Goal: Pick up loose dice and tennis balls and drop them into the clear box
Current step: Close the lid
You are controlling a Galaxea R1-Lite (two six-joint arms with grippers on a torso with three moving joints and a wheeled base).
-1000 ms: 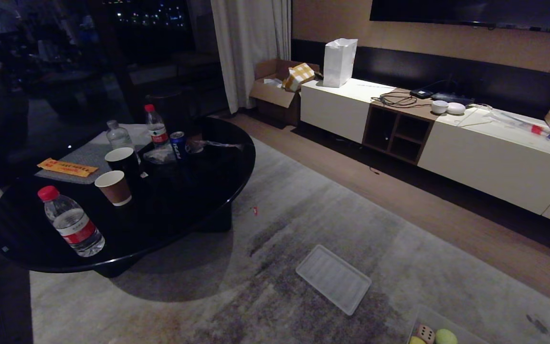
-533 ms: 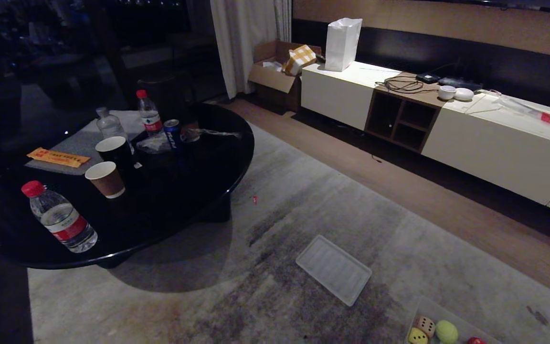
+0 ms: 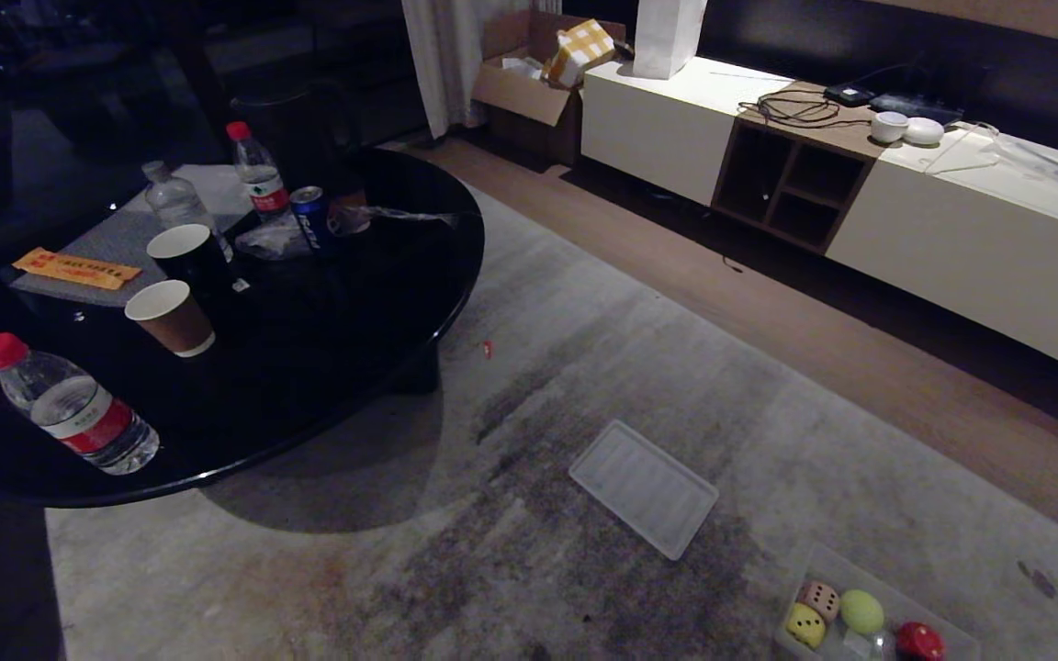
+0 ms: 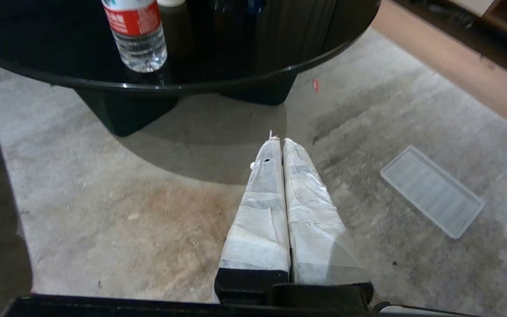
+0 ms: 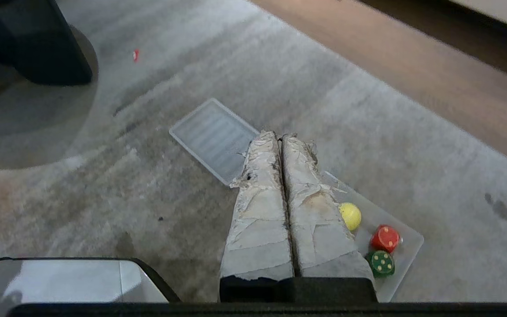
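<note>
The clear box [image 3: 860,574] sits nearest on the rug [image 3: 584,386], holding two task dice, one cream die [image 3: 820,599] and one yellow die [image 3: 805,624], one tennis ball [image 3: 861,610], one red die [image 3: 920,641] and one green die [image 5: 380,263]. The right tool [image 5: 281,137] hangs above it, fingers pressed together, empty. The left tool [image 4: 278,141] is likewise closed and empty. Beyond lies one ribbed lid [image 3: 644,487]. Farther left, the black tabletop [image 3: 382,303] carries three bottles, two cups and one can.

I count four dice in the clear box [image 3: 942,617]: cream [image 3: 819,599], yellow [image 3: 805,625], red [image 3: 920,641], green [image 5: 380,263]; one tennis ball [image 3: 861,611]; one ribbed lid [image 3: 644,487]; three bottles, two cups on the counter [image 3: 373,303].
</note>
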